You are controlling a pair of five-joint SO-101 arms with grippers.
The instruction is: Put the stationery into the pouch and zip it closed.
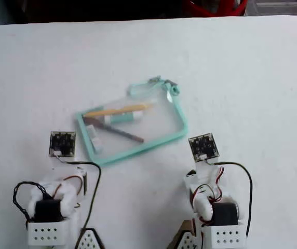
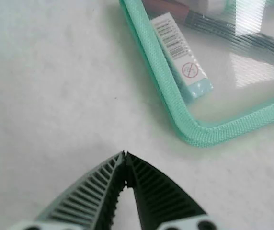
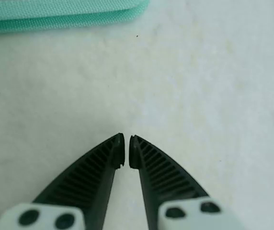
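Left gripper [image 2: 125, 158] hangs over bare table [image 1: 252, 78] with its ribbed fingers pressed together at the tips and nothing between them, just off a rounded corner of the pouch [image 2: 156, 72]. Right gripper [image 3: 126, 141] is likewise drawn together, only a hairline gap showing at the tips, and it grips nothing; the pouch's green edge [image 3: 65, 19] lies a little beyond it. Both arms sit at the table's near edge, one toward each near corner.

From the high view, the pouch [image 1: 182, 122] lies flat about the middle of the table, turned askew to the table's edges. It is clear with a mint-green fabric border. Inside it lie a yellow pencil [image 1: 118, 110], a small white and teal tube [image 1: 122, 118] just beside the pencil, a dark brown pen [image 1: 115, 129] and a small labelled block [image 2: 180, 52] against the border. The zip pull [image 1: 170, 85] rests at the pouch corner nearest the table's far edge.
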